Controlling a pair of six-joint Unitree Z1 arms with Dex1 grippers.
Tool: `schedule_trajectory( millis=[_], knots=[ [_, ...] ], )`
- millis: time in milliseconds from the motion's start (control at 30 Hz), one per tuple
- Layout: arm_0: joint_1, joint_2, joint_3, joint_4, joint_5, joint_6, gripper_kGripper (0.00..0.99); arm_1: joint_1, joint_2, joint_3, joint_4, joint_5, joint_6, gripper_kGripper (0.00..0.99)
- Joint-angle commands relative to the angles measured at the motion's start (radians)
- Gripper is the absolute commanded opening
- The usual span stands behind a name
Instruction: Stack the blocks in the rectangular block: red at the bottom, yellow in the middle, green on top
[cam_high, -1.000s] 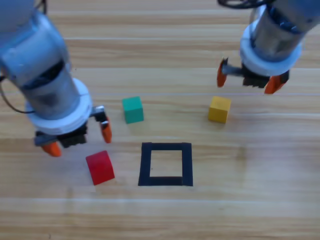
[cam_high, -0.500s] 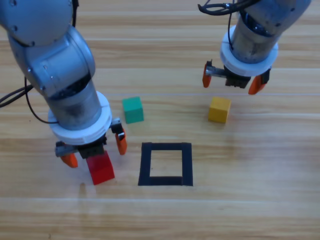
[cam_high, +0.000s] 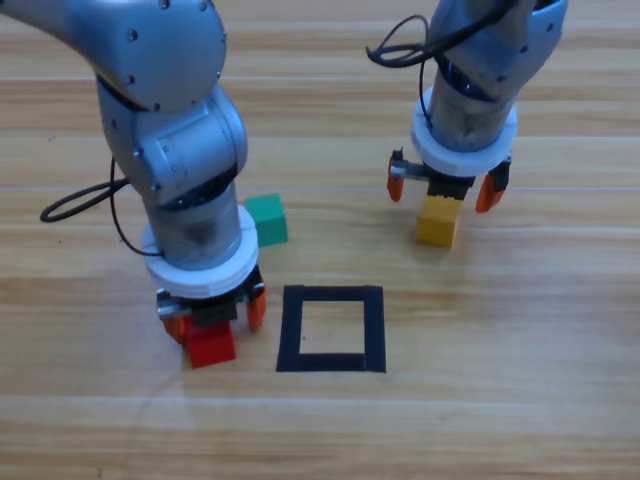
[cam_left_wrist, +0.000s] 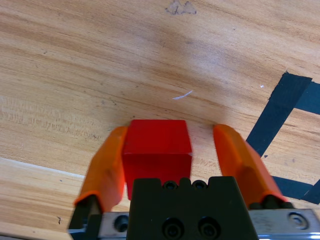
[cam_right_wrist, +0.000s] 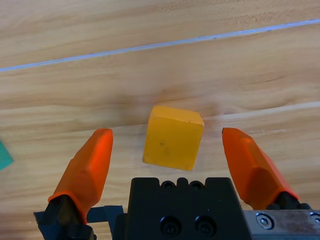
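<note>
The red cube (cam_high: 212, 346) lies left of the black tape square (cam_high: 331, 293). My left gripper (cam_high: 215, 318) is down over it and open. In the left wrist view the red cube (cam_left_wrist: 157, 145) sits between the jaws, against the left one, with a gap to the right one, and the tape (cam_left_wrist: 280, 105) shows at the right. The yellow cube (cam_high: 438, 226) lies up and right of the square, with my right gripper (cam_high: 443, 190) open above it. In the right wrist view the yellow cube (cam_right_wrist: 173, 136) sits midway between the spread jaws, touching neither. The green cube (cam_high: 266, 219) stands alone on the table.
The left arm's grey body rises beside the green cube, which lies between the two arms. A corner of the green cube (cam_right_wrist: 4, 155) shows at the right wrist view's left edge. Bare wood shows inside the tape square and along the table's front.
The left gripper has moved right and come down around the red cube. The right gripper has shifted left and toward the yellow cube, now straddling it. The red cube has moved slightly right and turned; no other cube has moved.
</note>
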Motion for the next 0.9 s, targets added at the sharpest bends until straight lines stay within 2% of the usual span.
schedule_trajectory(
  millis=[33,133,233,333,433,500,533,600,633,700,800,900],
  knots=[
    [-0.013,0.048,0.042,0.027,-0.005,0.040,0.469,0.025,0.082,-0.007,0.013,0.020,0.014,0.953],
    [0.002,0.034,0.043,0.046,-0.020,0.089,0.313,0.025,0.088,-0.007,0.023,0.023,0.023,0.948],
    [0.002,0.026,0.039,0.048,-0.043,0.126,0.270,0.028,0.088,-0.007,0.032,0.030,0.027,0.919],
    [0.002,0.010,-0.029,0.073,-0.025,0.183,0.160,0.029,0.089,-0.007,0.032,0.031,0.027,0.831],
    [-0.012,0.020,-0.125,0.094,-0.016,0.259,0.163,0.032,0.089,-0.008,0.041,0.033,0.025,0.721],
    [-0.020,0.043,-0.184,0.100,-0.039,0.307,0.163,0.034,0.091,-0.007,0.047,0.033,0.022,0.634],
    [-0.020,0.049,-0.184,0.091,-0.066,0.318,0.169,0.034,0.091,-0.007,0.052,0.031,0.020,0.580],
    [-0.015,0.075,-0.190,0.083,-0.184,0.370,0.207,0.034,0.092,-0.008,0.058,0.031,0.019,0.456],
    [-0.017,0.088,-0.208,0.082,-0.221,0.391,0.213,0.034,0.088,-0.008,0.070,0.030,0.019,0.367],
    [-0.017,0.114,-0.253,0.082,-0.281,0.439,0.242,0.034,0.082,-0.008,0.087,0.027,0.017,0.299],
    [-0.020,0.138,-0.305,0.091,-0.309,0.508,0.245,0.035,0.056,-0.008,0.115,0.019,0.007,0.282],
    [-0.064,0.126,-0.316,0.091,-0.269,0.532,0.232,0.057,-0.014,-0.008,0.178,-0.023,-0.001,0.282]
  ],
)
